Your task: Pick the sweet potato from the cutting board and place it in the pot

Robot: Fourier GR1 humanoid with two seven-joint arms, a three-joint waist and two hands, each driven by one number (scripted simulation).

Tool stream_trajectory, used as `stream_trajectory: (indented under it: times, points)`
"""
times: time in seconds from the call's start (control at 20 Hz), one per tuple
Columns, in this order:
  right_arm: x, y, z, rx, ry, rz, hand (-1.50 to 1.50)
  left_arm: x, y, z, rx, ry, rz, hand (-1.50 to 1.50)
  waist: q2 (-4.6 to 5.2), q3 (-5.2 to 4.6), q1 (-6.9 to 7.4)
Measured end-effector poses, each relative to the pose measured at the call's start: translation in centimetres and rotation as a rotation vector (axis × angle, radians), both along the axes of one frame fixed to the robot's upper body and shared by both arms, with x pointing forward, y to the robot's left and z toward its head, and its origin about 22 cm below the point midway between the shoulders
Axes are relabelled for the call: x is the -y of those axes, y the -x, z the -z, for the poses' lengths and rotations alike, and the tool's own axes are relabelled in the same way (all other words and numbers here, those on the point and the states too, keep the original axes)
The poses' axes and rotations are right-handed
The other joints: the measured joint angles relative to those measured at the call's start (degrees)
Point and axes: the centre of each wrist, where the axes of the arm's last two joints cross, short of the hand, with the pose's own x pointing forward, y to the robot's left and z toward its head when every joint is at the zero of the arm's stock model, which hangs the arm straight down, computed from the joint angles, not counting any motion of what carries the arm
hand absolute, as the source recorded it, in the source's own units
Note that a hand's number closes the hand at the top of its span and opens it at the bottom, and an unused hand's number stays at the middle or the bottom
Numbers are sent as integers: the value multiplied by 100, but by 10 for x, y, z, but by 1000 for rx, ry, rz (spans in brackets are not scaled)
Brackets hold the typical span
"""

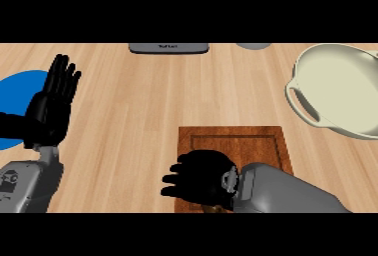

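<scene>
**Closing on the sweet potato at the near end of the board**

My right hand (201, 177) sits over the near end of the cutting board (244, 142), fingers curled downward and bunched together. I cannot see the sweet potato itself; my judgement is that it lies under my palm, since the rest of the board shows bare wood and only a small brownish bit peeks out at the board's near edge, beneath my wrist. Whether my fingers already wrap it or merely hover above it, I cannot tell.

The pot (336, 90) stands beyond the board's far right corner, well apart from it, its cream mouth open and 1 handle turned toward the board.

To do this step well, I should settle the curl fully around the potato before lifting, rise straight off the board, then carry it toward the far right and clear the pot's rim before letting go.

My left hand (53, 102) rests well to the left of the board, fingers straight, pressed together and pointing up, in front of a blue plate (21, 87).
</scene>
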Motion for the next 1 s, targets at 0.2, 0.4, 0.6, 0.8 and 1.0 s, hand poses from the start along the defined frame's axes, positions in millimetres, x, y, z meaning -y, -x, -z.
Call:
stream_trajectory:
  times: [0.2, 0.4, 0.6, 0.8, 1.0]
  points:
    - [6, -3, 11, 53, 22, 17, -150, 1, 5, -2, 3, 1, -1, 0, -1, 1, 9]
    - [1, -1, 24, 75, 44, 28, -150, 2, 1, 4, 1, 5, -6, 0, 1, 0, 0]
    - [7, -1, 41, 65, 43, 35, -150, 7, 7, 1, -1, 3, -4, 0, -1, 1, 5]
    - [4, -4, 63, 57, 41, 22, -150, 6, 0, -1, -1, 9, -1, 0, 4, 1, 6]
    - [0, 0, 77, 47, 49, 19, -150, 1, 0, 0, -1, 12, 1, 0, -5, 0, -1]
